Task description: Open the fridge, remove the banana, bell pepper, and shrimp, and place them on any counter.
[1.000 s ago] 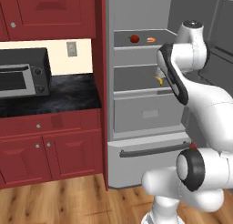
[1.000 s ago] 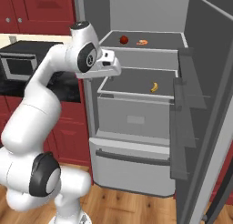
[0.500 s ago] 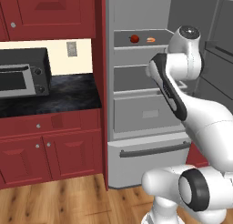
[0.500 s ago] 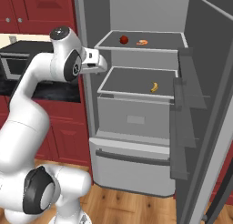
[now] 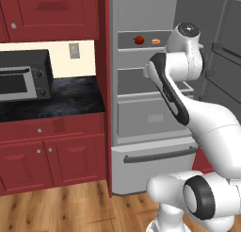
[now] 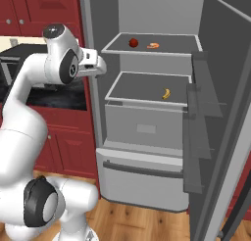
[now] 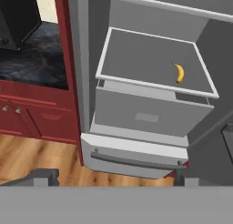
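The fridge point(image 6: 142, 130) stands open, its door point(image 6: 225, 88) swung out to the right. The red bell pepper point(image 6: 133, 42) and the orange shrimp point(image 6: 153, 46) lie on the top shelf, also seen as bell pepper point(image 5: 139, 39) and shrimp point(image 5: 155, 40). The yellow banana point(image 6: 166, 93) lies on the shelf below, toward its right side, banana point(image 7: 179, 73). My gripper point(image 6: 101, 64) hangs open and empty in front of the fridge's left edge, at upper-shelf height, well apart from all three. In the hand view the gripper point(image 7: 113, 177) has its tips wide apart.
The black counter point(image 5: 61, 101) on red cabinets lies left of the fridge, with a black microwave point(image 5: 23, 75) on its far left part. The lower fridge drawer with its dark bar handle point(image 7: 136, 161) is shut. The open door hems in the right side.
The arm has swung left, carrying the open hand from in front of the shelves to the fridge's left edge. The food has not moved.
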